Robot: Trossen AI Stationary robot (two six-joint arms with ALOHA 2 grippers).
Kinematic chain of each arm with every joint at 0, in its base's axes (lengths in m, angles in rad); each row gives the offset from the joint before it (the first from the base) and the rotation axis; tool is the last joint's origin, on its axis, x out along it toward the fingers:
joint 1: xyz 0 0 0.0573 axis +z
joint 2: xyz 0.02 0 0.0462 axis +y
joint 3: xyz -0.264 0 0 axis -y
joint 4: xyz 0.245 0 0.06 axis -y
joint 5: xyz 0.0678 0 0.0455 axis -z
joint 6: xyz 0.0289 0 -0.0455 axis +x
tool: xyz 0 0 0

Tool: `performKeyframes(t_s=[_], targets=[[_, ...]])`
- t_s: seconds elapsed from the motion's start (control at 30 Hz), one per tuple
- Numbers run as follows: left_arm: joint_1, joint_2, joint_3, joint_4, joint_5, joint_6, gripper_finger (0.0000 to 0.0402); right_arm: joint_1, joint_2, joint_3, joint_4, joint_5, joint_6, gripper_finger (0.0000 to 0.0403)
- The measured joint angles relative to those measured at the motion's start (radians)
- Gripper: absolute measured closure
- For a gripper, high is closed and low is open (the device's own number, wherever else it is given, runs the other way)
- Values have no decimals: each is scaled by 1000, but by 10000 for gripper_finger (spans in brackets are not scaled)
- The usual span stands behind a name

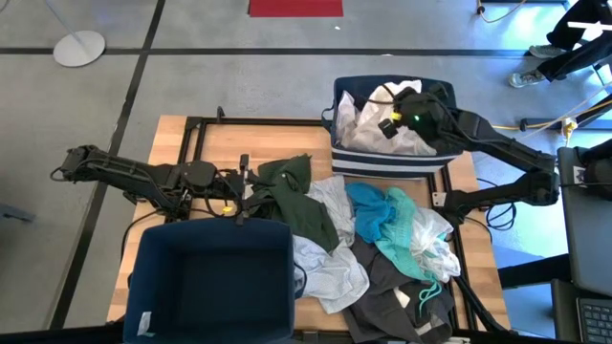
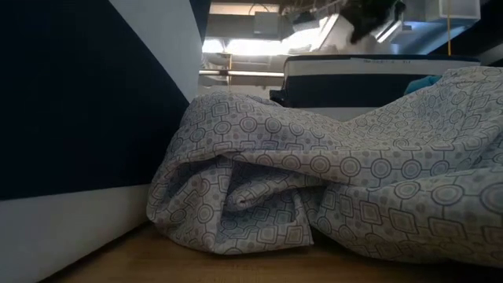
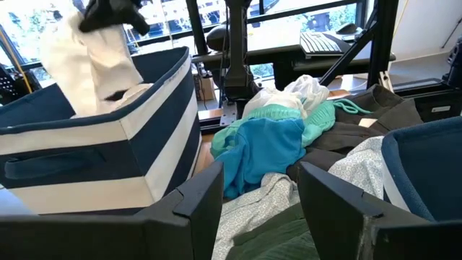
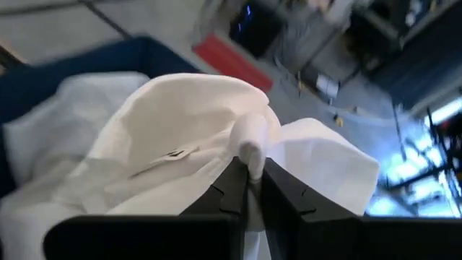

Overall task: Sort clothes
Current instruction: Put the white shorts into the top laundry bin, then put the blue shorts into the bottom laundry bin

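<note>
My right gripper [image 1: 390, 122] is over the striped navy-and-white bin [image 1: 392, 164] at the table's far right, shut on a white garment [image 4: 180, 123]. In the left wrist view the garment [image 3: 86, 65] hangs into the bin. My left gripper [image 1: 244, 191] is open at the left edge of a dark olive green garment [image 1: 296, 196], which lies on the table; green cloth [image 3: 274, 242] shows low between its fingers, and I cannot tell whether they touch it. A pile of teal [image 1: 373, 215], patterned light [image 1: 325, 268] and dark grey [image 1: 392, 301] clothes lies at the middle and near right. My right gripper pinches a bunched fold of the white garment [image 4: 249, 148] between its two fingers; one layer or several, I cannot tell. The garment hangs below the gripper [image 3: 108, 11], and its lower part reaches down inside the striped bin's wall [image 3: 108, 159].
Another striped navy-and-white bin [image 1: 210, 287] stands at the table's near left, close to my left gripper; its wall fills the left of the low view [image 2: 63, 94]. The patterned garment [image 2: 330, 181] lies against it. More white cloth [image 1: 359, 129] lies in the far right bin.
</note>
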Motion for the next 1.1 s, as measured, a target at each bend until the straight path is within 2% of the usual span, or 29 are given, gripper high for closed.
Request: performKeyframes(t_s=[0.2,0.5,0.6,0.93,1.1], targets=[[0,0,0,0,0,-2,235,-108,44,0,-61,-97,58,371],[0,0,0,0,0,-2,235,-194,125,0,-135,-195,142,358],[0,0,0,0,0,-2,235,-199,149,0,-157,-203,156,330],[0,0,0,0,0,-3,235,-195,143,0,-191,-204,172,188],[0,0,0,0,0,-3,235,-162,110,23,-269,-259,182,151]])
